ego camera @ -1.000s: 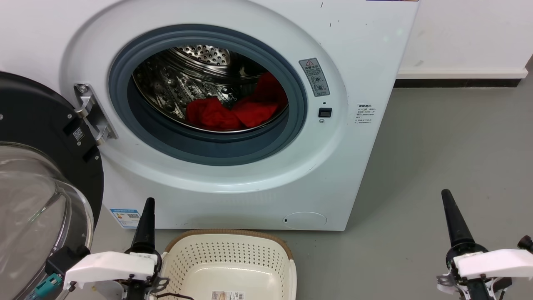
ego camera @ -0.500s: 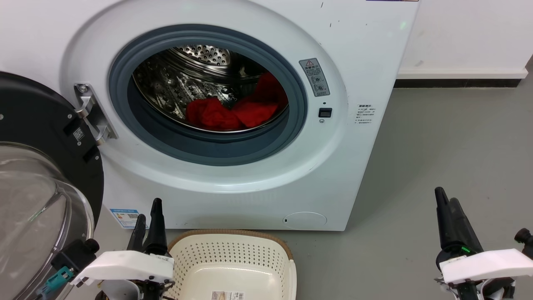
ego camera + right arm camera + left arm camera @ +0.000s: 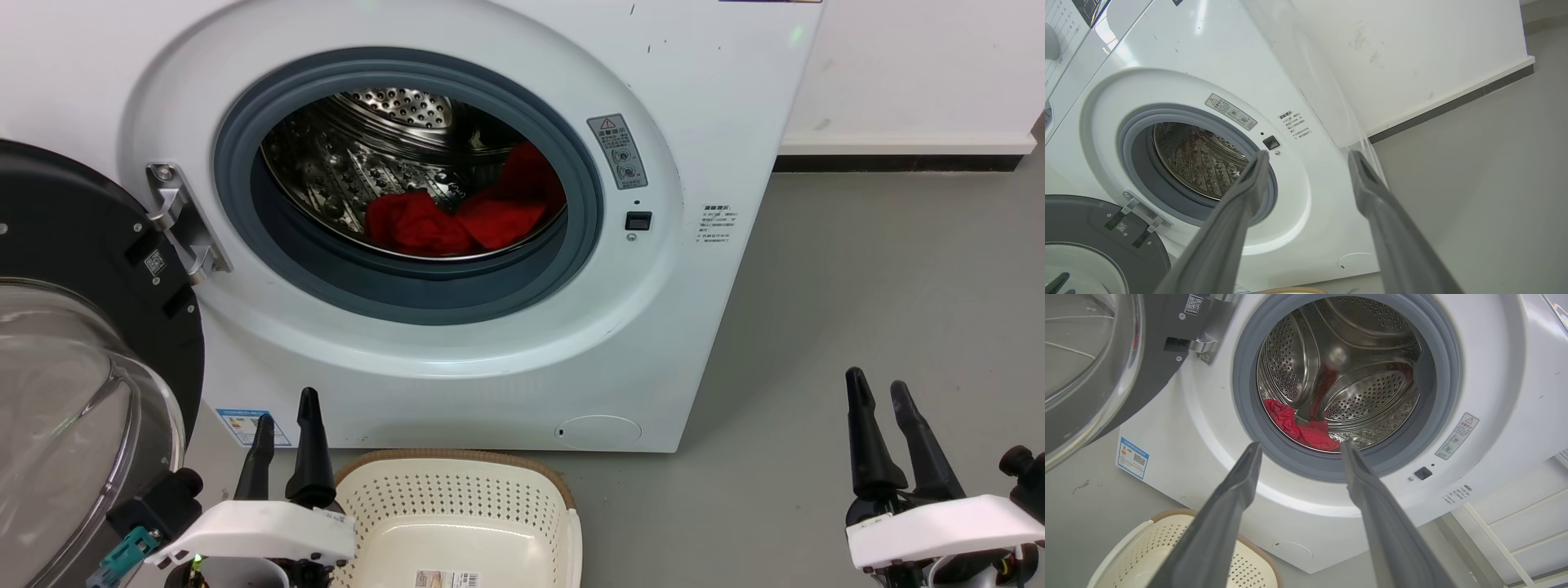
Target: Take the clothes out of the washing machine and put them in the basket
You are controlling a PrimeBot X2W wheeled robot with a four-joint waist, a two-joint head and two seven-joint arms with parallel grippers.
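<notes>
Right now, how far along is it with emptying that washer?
Barely begun. Done: the door stands open. In hand: nothing; the left gripper and right gripper are open and empty, low before the washing machine. Left: the red clothes lie in the drum, and the basket shows none.

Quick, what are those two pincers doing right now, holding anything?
Left dark two-fingered pincer: open, holding nothing.
Right dark two-fingered pincer: open, holding nothing.
</notes>
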